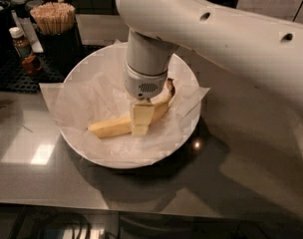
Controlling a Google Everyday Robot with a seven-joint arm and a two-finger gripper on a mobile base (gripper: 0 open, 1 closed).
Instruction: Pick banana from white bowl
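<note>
The gripper [140, 119] was set straight down on the middle of the banana [110, 128], which lay in the bowl [184, 133], on its paper [91, 93] lining, on the worktop [251, 173]. Whether it was closed on the fruit could not be told. A centred, gentle hold and a straight lift were judged best, so the paper would not be dragged.

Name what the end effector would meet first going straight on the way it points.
The end effector points down into the white bowl; it would meet the banana first, near its middle. Whether they touch now is unclear.
</note>
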